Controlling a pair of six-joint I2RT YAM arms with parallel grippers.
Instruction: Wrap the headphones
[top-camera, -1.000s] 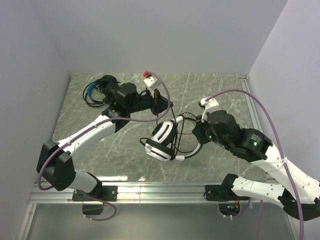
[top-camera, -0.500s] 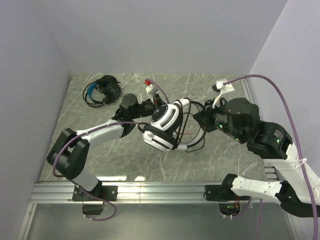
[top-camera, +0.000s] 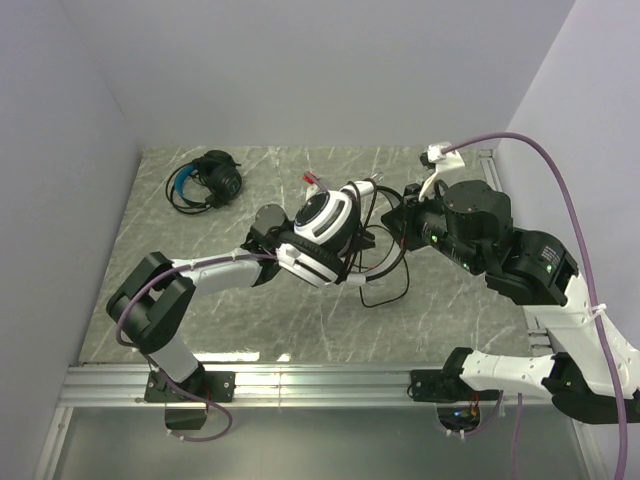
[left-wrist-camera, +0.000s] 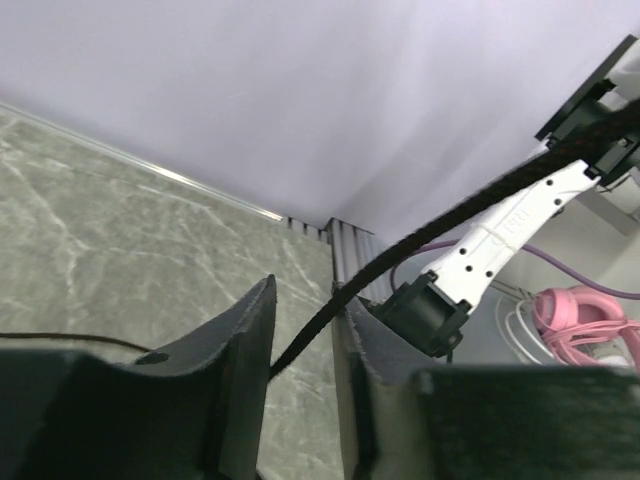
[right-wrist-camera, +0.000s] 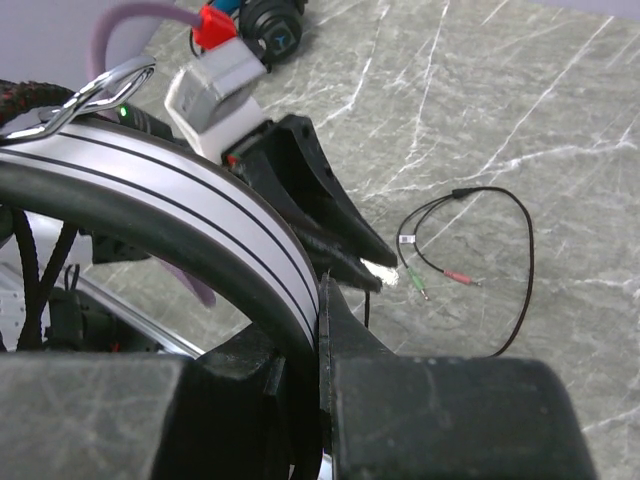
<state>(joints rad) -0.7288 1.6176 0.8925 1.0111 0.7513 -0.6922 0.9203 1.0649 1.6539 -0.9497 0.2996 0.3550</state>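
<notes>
while the grey marble-patterned table (top-camera: 200, 300) fills my top view, i've got the white over-ear headset with black ear pads (top-camera: 322, 232) held up over its middle, between the two arms. right gripper (right-wrist-camera: 315, 330) is clamped on the white striped headband (right-wrist-camera: 200, 210), fingers closed tight around it, so that side carries the weight. left gripper (left-wrist-camera: 303, 310) sits just behind the ear cup, fingers a little apart, and the black braided cable (left-wrist-camera: 420, 240) runs through the gap, not pinched as far as i can see.

off in the far left corner lies the black headset with a blue headband (top-camera: 205, 182), well apart, its cable bunched close against it. that one looks done to me.

so i read this as the winding step on the white one: headband anchored, cable being fed. plenty is left, because a loose thin black tail (top-camera: 385, 290) loops down onto the table, ending in the small green and pink jack plugs (right-wrist-camera: 440, 278).

next i'd want the left fingers to nip the cable and carry it round the headband, keeping it taut while the right holds steady.
</notes>
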